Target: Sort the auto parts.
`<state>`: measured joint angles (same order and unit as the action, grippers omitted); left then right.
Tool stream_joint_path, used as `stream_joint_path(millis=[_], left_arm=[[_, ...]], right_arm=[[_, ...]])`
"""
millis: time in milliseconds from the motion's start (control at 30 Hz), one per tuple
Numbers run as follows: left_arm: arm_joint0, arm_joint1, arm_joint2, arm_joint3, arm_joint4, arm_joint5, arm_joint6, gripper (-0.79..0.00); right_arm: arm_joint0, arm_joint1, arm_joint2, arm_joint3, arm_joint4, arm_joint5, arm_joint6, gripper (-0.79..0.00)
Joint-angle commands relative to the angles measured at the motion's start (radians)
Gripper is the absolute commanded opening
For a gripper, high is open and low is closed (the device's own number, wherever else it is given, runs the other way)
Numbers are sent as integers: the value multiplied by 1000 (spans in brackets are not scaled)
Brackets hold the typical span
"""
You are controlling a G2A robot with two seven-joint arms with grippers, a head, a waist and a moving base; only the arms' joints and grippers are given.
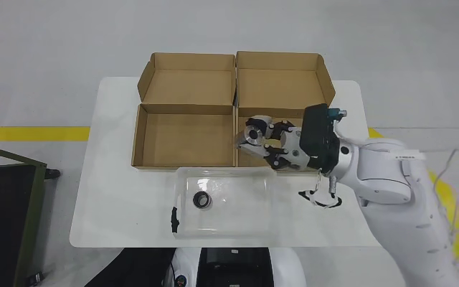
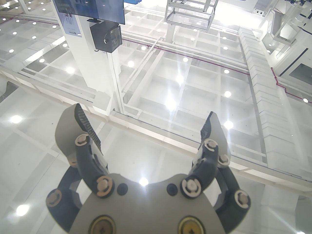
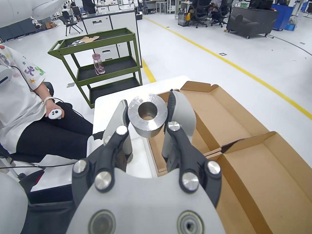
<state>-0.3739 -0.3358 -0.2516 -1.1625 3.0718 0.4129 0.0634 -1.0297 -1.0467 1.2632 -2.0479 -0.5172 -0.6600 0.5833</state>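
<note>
A thick silver metal ring (image 3: 147,116) with a round bore sits between the fingers of my right gripper (image 3: 147,113), which is shut on it. From above, that gripper (image 1: 252,136) and the metal ring (image 1: 252,133) hang over the left part of the right cardboard box (image 1: 287,90). A small black ring-shaped part (image 1: 203,200) lies in the clear plastic tray (image 1: 237,215) at the table's front. My left gripper (image 2: 146,125) points up at the ceiling, open, with nothing between its fingers.
A second open cardboard box (image 1: 183,136) stands left of the first, both with lids folded back. A small black piece (image 1: 174,219) sits at the tray's left edge. A green cart (image 3: 97,57) and a seated person are beyond the table.
</note>
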Motion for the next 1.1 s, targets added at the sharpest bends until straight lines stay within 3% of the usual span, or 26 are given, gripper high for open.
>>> stream_joint_path(millis=[0,567,1067], left_arm=[[0,0,0,0,0,0,0,0],[0,0,0,0,0,0,0,0],[0,0,0,0,0,0,0,0]], right_arm=[[-10,2,16,-5,3,-3,-6,-785],[-39,12,80,6,27,-19,-76,-785],[38,-7,-101,77,-14,21,-35,-785]])
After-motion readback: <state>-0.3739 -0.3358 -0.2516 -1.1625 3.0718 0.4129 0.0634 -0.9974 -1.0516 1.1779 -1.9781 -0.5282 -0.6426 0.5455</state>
